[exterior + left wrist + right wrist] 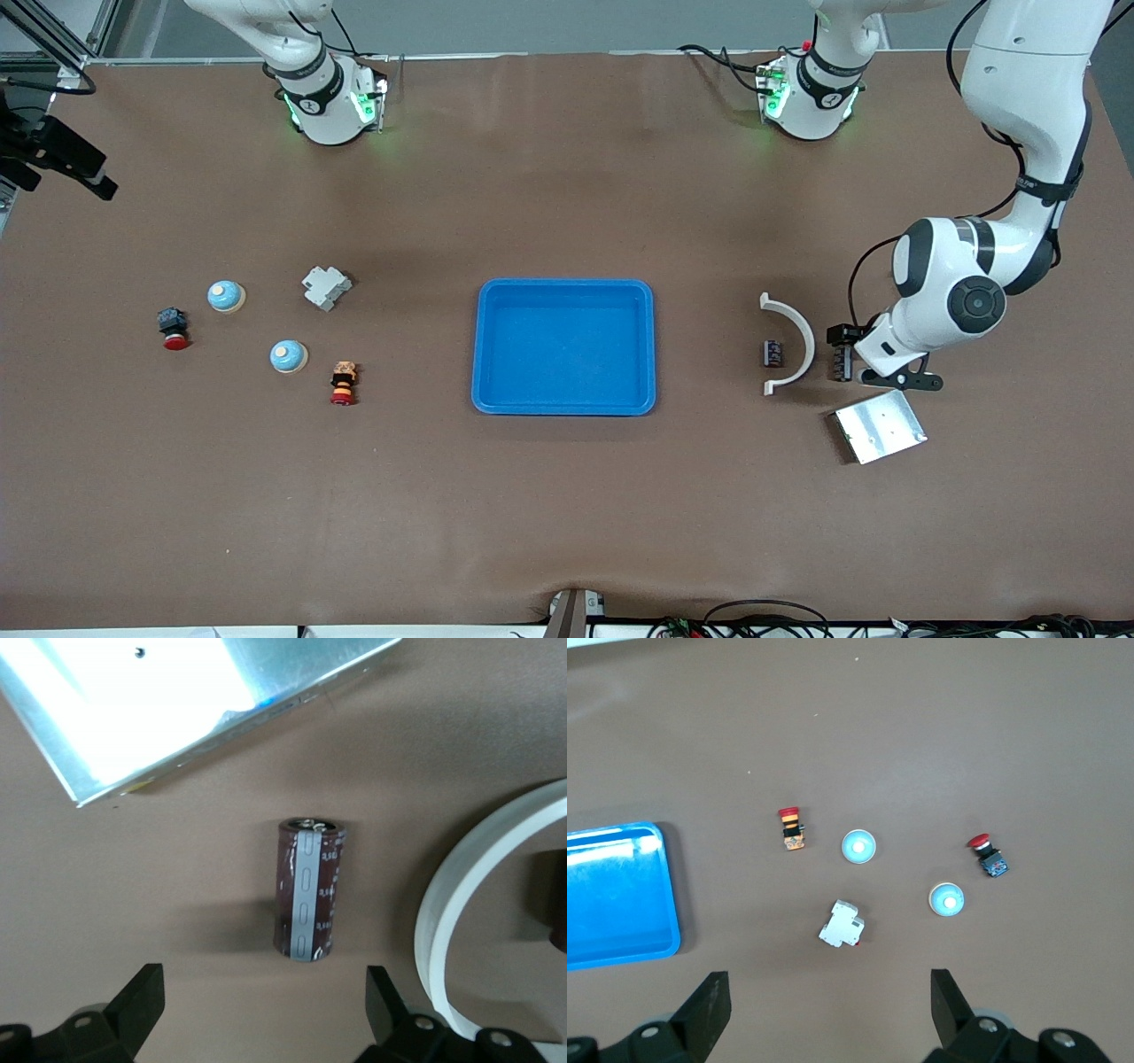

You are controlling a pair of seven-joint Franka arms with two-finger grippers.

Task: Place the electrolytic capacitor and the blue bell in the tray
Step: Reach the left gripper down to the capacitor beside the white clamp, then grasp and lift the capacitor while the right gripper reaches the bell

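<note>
— Blue tray (564,292) lies in the middle of the table (567,514), and nothing is in it. Where is the capacitor?

— The capacitor (308,892) lies on its side on the table, toward the left arm's end from the tray. It is dark brown with a grey stripe. The left gripper (264,1005) hangs just over it, fingers wide apart, one on each side, and they do not touch it. In the front view the capacitor (840,363) is mostly visible between this gripper's fingers.

— What is near it?

— A white arc (791,344) lies between the capacitor and the tray, close to the capacitor. A small dark part (772,353) lies inside the curve of the arc. A silver plate (879,426) lies beside the capacitor, nearer to the front camera.

— And the bells?

— Two blue bells are toward the right arm's end from the tray, well apart from it. One bell (289,355) is closer to the tray, the second bell (226,295) is farther from it. A white breaker (325,287), a red and orange button (343,382) and a red button (174,328) lie around them.

— The right gripper?

— The right gripper (831,1005) is moving high above the bells' end of the table, fingers wide, holding nothing.
</note>
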